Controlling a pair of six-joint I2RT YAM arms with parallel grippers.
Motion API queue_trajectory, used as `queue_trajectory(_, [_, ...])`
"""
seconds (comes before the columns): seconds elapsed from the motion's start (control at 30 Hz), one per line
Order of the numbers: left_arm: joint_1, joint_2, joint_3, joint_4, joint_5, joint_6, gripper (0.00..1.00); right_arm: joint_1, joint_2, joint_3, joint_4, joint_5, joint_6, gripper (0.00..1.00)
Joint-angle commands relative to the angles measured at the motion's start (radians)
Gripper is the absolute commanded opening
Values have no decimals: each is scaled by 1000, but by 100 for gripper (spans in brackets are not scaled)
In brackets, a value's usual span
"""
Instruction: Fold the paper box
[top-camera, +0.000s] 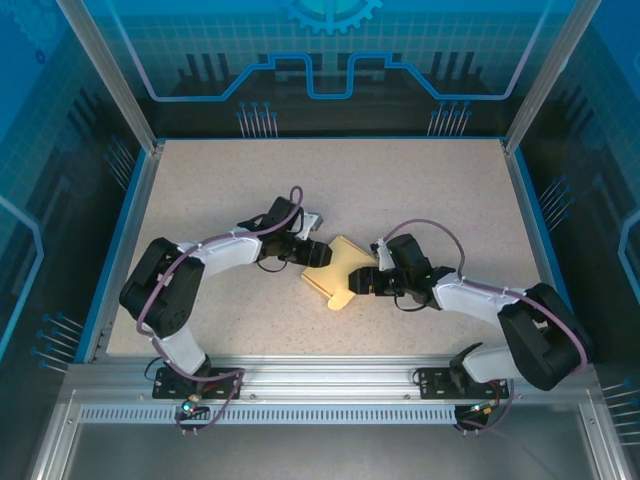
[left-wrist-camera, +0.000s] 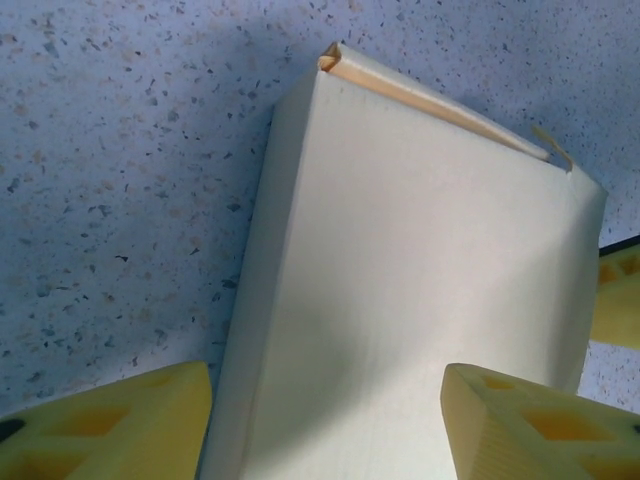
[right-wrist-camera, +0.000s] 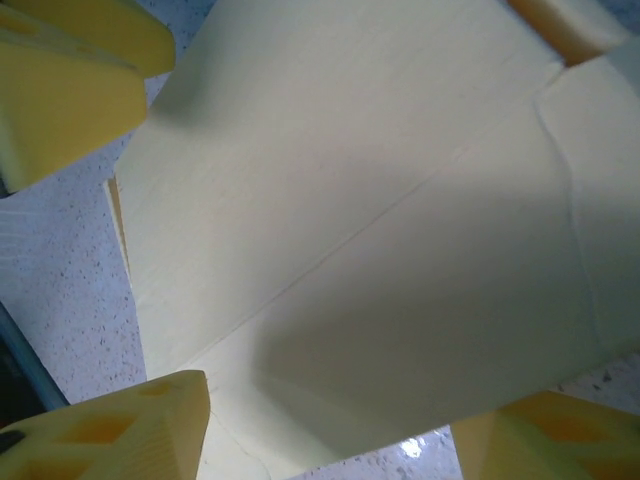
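Pale yellow card is what I see first: the paper box (top-camera: 338, 272) lies on the speckled table (top-camera: 400, 180), about in the middle and a little toward the near side, exactly between the two arms. From above it looks mostly flat, with one rounded flap pointing toward the near edge. The left gripper (top-camera: 312, 254) reaches the box from the left and the right gripper (top-camera: 362, 281) from the right, both low over the table and at the edges of the card. In the left wrist view the paper box (left-wrist-camera: 420, 300) shows a broad smooth panel with a folded side and a narrow open seam at its far end; the left gripper (left-wrist-camera: 325, 380) has its yellow fingers (left-wrist-camera: 110, 425) apart, one at each side of the panel, but I cannot tell whether they press on it. In the right wrist view the paper box (right-wrist-camera: 380, 230) shows a long crease running across the panel. The right gripper (right-wrist-camera: 330, 410) also has its fingers (right-wrist-camera: 110, 430) apart with the card between them, and I cannot tell if they squeeze it.
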Motion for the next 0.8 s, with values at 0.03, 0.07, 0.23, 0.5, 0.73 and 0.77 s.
queue_trajectory(0.03, [5, 33, 22, -22, 17, 5, 57, -18, 34, -23, 97, -59, 33, 58])
queue_trajectory(0.07, [5, 38, 20, -20, 17, 6, 55, -20, 42, -28, 108, -62, 37, 56])
queue_trajectory(0.23, [6, 52, 9, -14, 24, 2, 48, -26, 61, -47, 168, -78, 57, 44])
queue_trajectory(0.5, [5, 56, -37, 24, 40, -28, 40, -42, 32, -76, 282, -86, 110, 27])
queue_trajectory(0.73, [6, 42, -64, 42, 49, -46, 37, -41, 12, -90, 357, -77, 159, 19])
queue_trajectory(0.77, [5, 41, -65, 41, 50, -48, 36, -42, 6, -93, 361, -72, 160, 18])
